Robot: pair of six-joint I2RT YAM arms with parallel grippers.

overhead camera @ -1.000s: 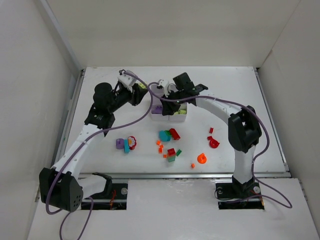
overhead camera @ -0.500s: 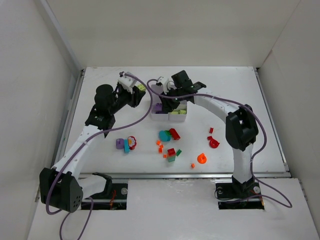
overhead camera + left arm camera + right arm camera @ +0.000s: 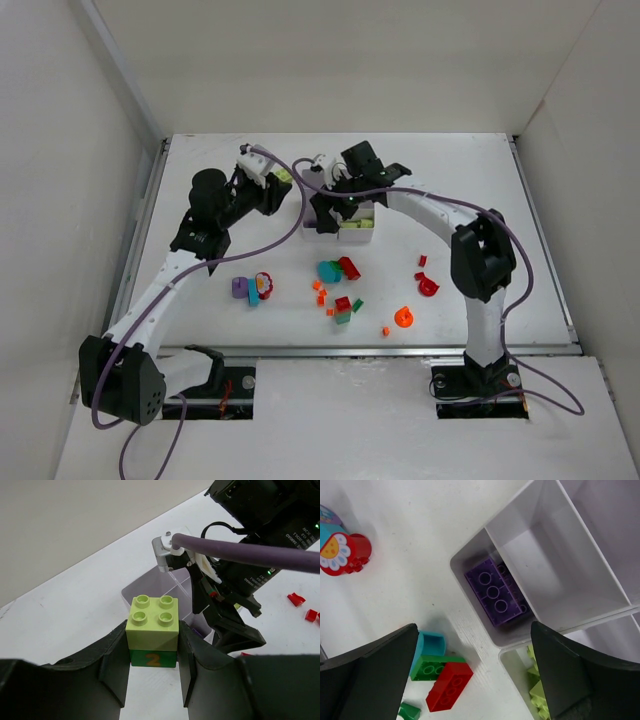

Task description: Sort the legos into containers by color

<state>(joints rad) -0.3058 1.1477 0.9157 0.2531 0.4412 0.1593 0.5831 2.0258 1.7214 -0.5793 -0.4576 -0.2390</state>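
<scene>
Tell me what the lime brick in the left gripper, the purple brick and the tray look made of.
The lime brick looks like hard moulded plastic, smooth and faintly glossy: crisp studs, sharp edges. The purple brick seems the same, with soft highlights on its studs. The tray is probably thin rigid white plastic, semi-matte; its walls look slightly translucent.

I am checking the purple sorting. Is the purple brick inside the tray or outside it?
Inside. The right wrist view shows the purple brick lying studs up in a corner compartment of the white tray.
</scene>
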